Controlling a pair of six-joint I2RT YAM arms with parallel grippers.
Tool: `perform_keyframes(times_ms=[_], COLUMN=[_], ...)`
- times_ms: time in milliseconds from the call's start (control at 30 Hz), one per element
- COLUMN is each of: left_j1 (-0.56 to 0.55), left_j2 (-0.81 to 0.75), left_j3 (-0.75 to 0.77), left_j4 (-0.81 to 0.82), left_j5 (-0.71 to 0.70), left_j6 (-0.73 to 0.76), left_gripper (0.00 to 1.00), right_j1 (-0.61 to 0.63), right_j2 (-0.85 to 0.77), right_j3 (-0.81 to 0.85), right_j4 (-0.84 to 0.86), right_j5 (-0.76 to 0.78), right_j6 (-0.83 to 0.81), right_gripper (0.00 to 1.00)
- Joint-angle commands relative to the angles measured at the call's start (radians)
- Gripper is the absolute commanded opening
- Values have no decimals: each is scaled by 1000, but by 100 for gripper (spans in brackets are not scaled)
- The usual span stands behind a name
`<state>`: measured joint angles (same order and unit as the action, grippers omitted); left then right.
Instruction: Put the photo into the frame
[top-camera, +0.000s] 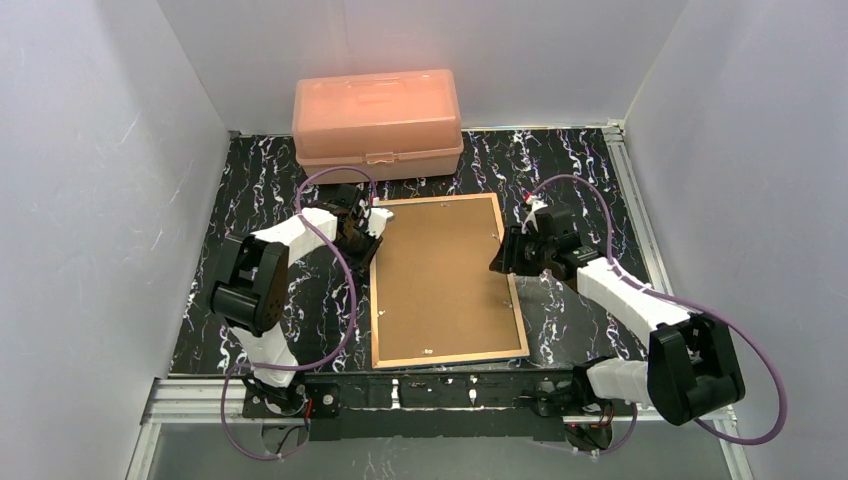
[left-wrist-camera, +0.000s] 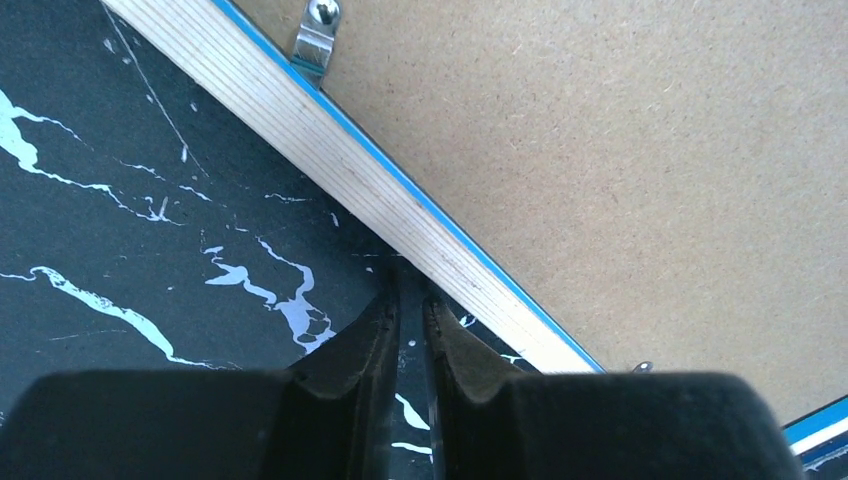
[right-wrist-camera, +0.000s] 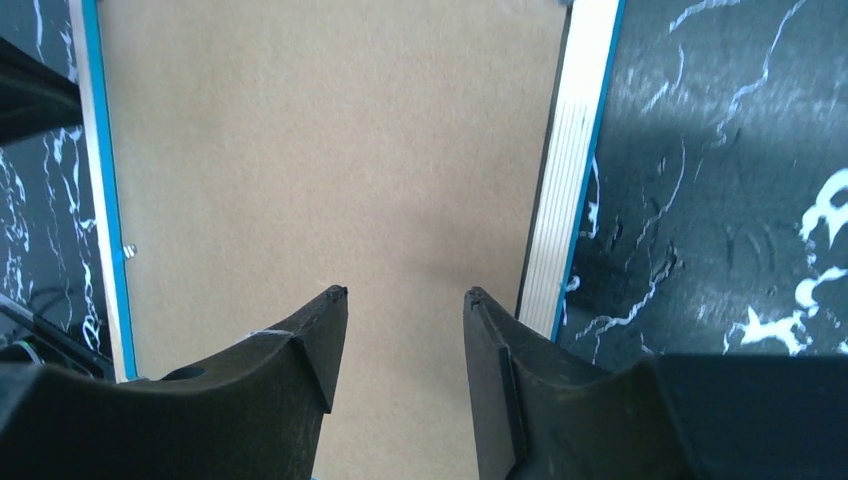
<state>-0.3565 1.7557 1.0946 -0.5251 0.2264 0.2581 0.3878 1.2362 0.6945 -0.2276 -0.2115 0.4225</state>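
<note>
Frame (top-camera: 450, 358) face down on the surface (top-camera: 590, 170), brown backing board (top-camera: 440, 275) seated in it and no photo in sight. It may sit under the board, with the metal clips (left-wrist-camera: 315, 40) likely left to fasten. Jaws of the right arm (top-camera: 625, 292) hang parted and empty over the board. Farther back, jaws of the left arm (top-camera: 300, 235) are pinched almost together on nothing, tips at the frame's left wooden edge.

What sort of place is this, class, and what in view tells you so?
Most likely a robotics lab test cell: a left arm and right arm bolted to a rail at the table edge, plain white walls around it, and props, a face-down frame and a box.
</note>
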Motion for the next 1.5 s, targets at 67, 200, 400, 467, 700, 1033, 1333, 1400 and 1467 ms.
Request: perform_keyframes(times_ms=[67, 200, 400, 467, 700, 1033, 1333, 1400, 1467], left_j1=[29, 54, 69, 70, 70, 70, 70, 70, 70], left_j2=[-74, -84, -95, -100, -93, -93, -95, -96, -98], left_j3=[54, 89, 104, 100, 93, 81, 77, 73, 68], left_j4=[-74, -103, -124, -125, -121, -116, -115, -114, -115], left_j5=[42, 65, 98, 109, 114, 117, 118, 119, 119], left_j6=[1, -2, -12, -13, -12, -14, -19, -19, -19], left_gripper=[13, 13, 14, 15, 15, 19, 25, 26, 26], right_j1=[0, 6, 14, 26, 54, 51, 51, 51, 51], right_j2=[92, 195, 302, 332, 357, 380, 415, 424, 431], right_j3=[94, 137, 186, 200, 231, 329, 326, 324, 324], right_j4=[186, 249, 299, 300, 299, 229, 189, 187, 188], right_j5=[26, 40, 76, 83, 117, 247, 290, 292, 298], right_j6=[32, 37, 24, 20, -8, -136, -163, -160, -160], right_gripper=[49, 45, 40, 39, 38, 59, 59, 58, 57])
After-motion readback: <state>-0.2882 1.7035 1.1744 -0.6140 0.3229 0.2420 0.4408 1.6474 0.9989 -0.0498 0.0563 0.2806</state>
